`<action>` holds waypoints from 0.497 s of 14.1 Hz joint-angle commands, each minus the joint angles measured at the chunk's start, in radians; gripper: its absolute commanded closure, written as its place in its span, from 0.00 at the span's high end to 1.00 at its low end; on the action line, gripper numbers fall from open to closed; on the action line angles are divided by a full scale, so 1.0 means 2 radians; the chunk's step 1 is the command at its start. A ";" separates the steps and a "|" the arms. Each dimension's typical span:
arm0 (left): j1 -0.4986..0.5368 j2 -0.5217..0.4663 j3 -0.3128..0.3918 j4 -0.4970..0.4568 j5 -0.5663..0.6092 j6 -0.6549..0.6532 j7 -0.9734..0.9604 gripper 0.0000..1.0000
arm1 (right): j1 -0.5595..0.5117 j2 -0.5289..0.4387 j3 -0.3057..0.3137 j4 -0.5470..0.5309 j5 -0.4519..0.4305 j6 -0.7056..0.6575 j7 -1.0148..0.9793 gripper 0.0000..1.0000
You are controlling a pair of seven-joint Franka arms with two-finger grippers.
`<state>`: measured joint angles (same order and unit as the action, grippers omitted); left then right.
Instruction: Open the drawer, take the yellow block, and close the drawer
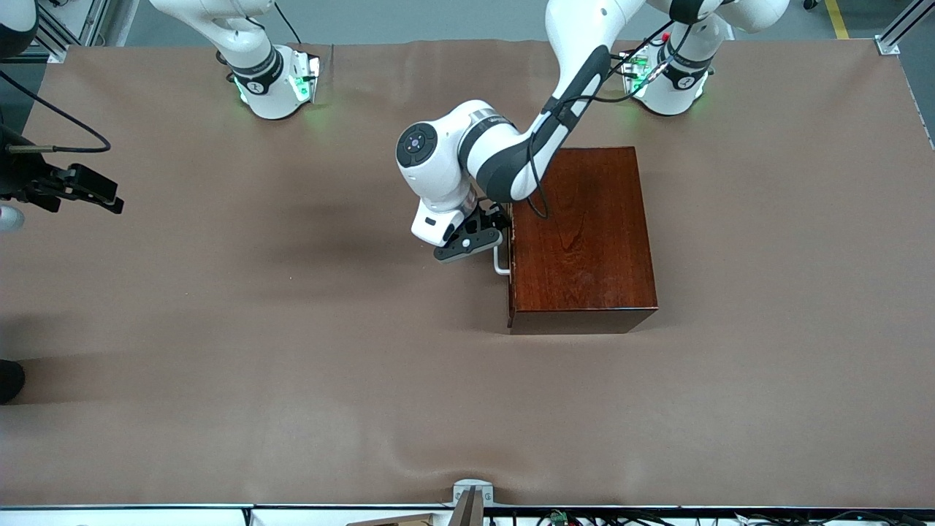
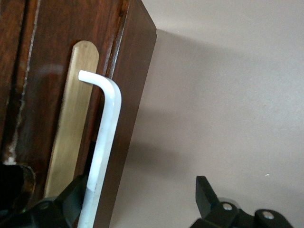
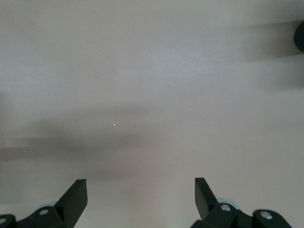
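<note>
On the bench, near its middle, we see the wooden box (image 1: 581,237) with the drawer (image 2: 57,118) shut; the yellow block is not visible, presumably inside. Our left gripper (image 1: 476,238) is open at the white handle (image 2: 105,137), one finger (image 2: 71,199) touching the bar, nothing gripped yet. The bar looks stiff, smooth and maybe slippery, so we judge its straight middle the best hold. Our right gripper (image 3: 141,192) waits open over the bare bench edge. We read no labels.
</note>
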<state>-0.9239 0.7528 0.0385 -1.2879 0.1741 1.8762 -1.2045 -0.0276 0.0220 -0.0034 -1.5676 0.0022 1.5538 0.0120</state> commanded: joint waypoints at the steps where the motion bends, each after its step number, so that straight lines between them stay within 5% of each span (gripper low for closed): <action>1: -0.002 0.009 -0.004 0.016 0.001 0.021 -0.021 1.00 | -0.002 -0.009 0.002 -0.007 0.006 -0.001 0.001 1.00; 7: -0.004 0.012 -0.008 0.016 0.000 0.064 -0.037 1.00 | -0.002 -0.009 0.002 -0.007 0.006 -0.001 0.001 1.00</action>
<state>-0.9246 0.7528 0.0312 -1.2895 0.1741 1.9359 -1.2562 -0.0276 0.0220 -0.0032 -1.5676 0.0022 1.5537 0.0120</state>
